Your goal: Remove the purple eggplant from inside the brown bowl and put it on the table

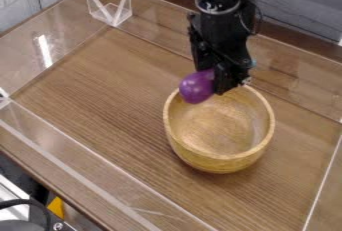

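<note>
one gripper (214, 81) clamped on purple eggplant (197, 88) above brown bowl (221, 145), acrylic walls (54, 45) around table (107, 95)

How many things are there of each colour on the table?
Purple: 1, the eggplant, held in the robot's hand
Light tan: 1, the wooden bowl
Clear: 1, a little folded plastic stand at the far corner
Total: 3
</note>
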